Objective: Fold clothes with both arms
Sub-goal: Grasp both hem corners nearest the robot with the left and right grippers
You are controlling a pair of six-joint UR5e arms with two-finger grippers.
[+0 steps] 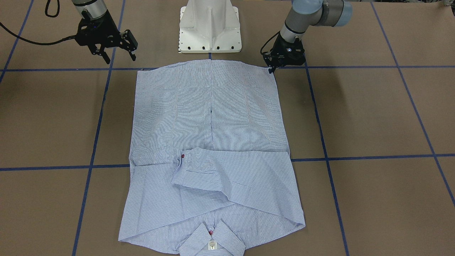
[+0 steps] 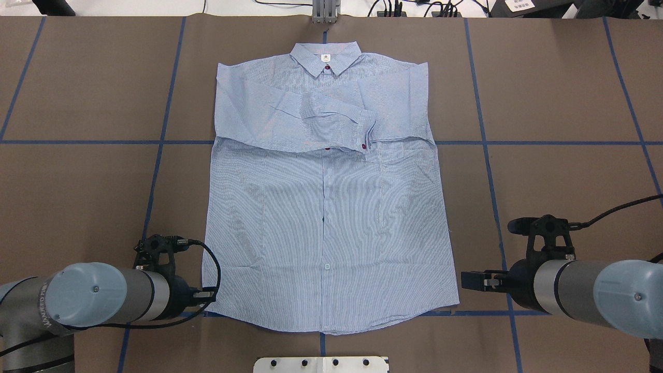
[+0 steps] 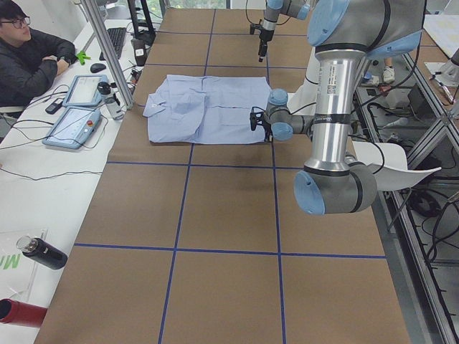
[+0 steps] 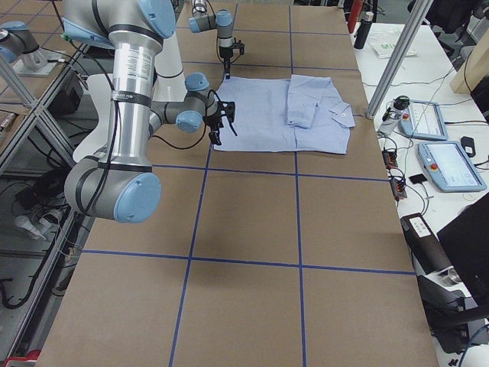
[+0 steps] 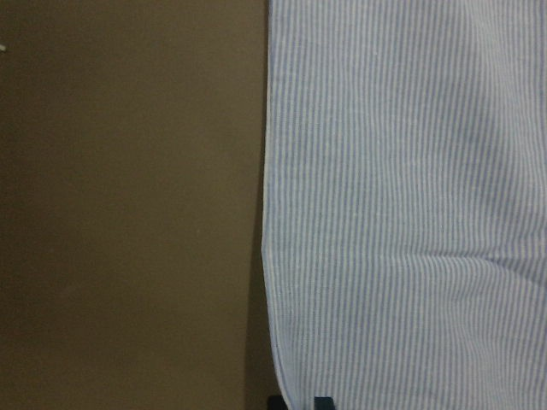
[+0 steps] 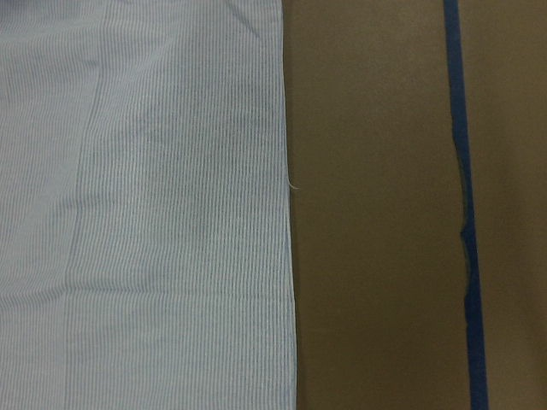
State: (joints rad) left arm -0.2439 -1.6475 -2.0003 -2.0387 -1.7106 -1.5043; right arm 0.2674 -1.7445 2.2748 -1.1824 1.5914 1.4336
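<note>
The light blue striped shirt (image 1: 209,142) lies flat and face up on the brown table (image 2: 559,93), collar on the far side and both sleeves folded across the chest (image 2: 326,109). My left gripper (image 1: 271,69) is down at the hem corner on my left (image 2: 209,300). Its fingertips (image 5: 322,401) stand close together at the shirt's edge and look shut on it. My right gripper (image 1: 119,49) is open and empty. It hovers just outside the other hem corner (image 2: 463,281). The right wrist view shows the shirt's side edge (image 6: 286,213) and no fingers.
The white pedestal base (image 1: 209,32) stands just behind the hem. Blue tape lines (image 2: 487,142) cross the table. An operator (image 3: 29,57) sits at a side bench with tablets (image 3: 79,107). A dark bottle (image 3: 43,252) lies there too.
</note>
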